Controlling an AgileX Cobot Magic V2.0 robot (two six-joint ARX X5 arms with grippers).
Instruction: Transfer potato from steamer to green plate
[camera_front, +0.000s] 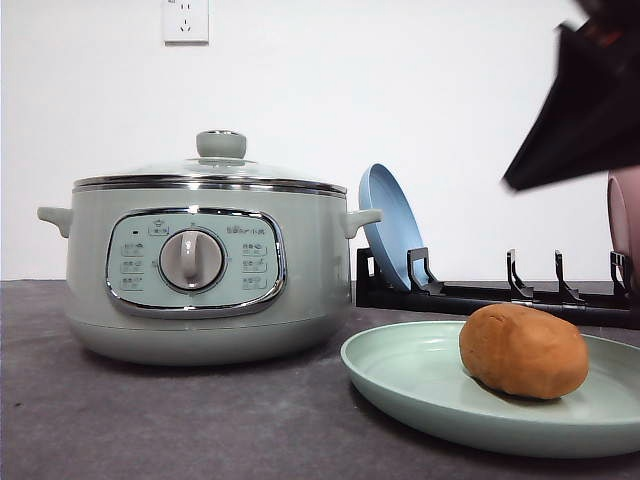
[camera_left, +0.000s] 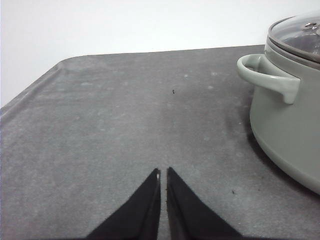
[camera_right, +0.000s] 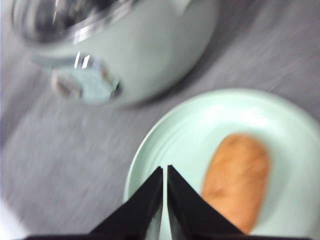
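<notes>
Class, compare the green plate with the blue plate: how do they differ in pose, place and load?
The green plate lies flat on the table; the blue plate stands on edge in the black rack. The green plate holds the potato; the blue plate holds nothing. Both are round and plain-coloured.

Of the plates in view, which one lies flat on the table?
The green plate, flat on the table with the potato on it. The blue plate stands on edge in the rack, and the pink plate is at the rack's far end.
</notes>
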